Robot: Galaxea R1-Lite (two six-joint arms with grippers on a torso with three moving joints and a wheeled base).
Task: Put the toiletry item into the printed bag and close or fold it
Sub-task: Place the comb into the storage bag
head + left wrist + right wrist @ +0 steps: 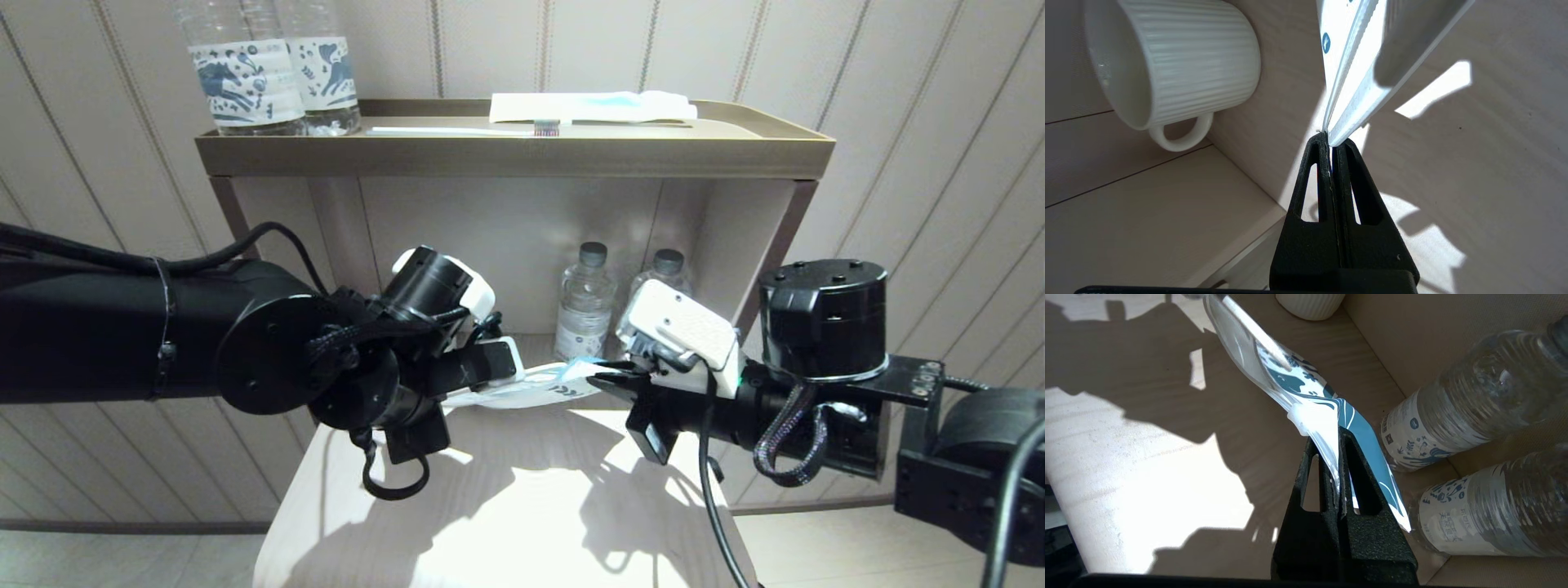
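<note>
The printed bag (539, 390) hangs stretched between both grippers above the low wooden table (522, 506). My left gripper (510, 365) is shut on its plain white end (1355, 81), the fingertips (1318, 143) pinching the edge. My right gripper (611, 378) is shut on the dark-blue printed end (1306, 392), just past the white slider (1299, 416). A white stick-shaped item (1257, 335) shows through the bag's plastic. A toothbrush (461, 130) and a white-and-blue packet (592, 106) lie on the top tray.
Two water bottles (584, 302) stand in the open compartment behind the bag, close to the right gripper (1337, 437). A ribbed white mug (1180, 61) sits near the left gripper (1329, 141). Two more bottles (269, 73) stand on the tray (514, 155).
</note>
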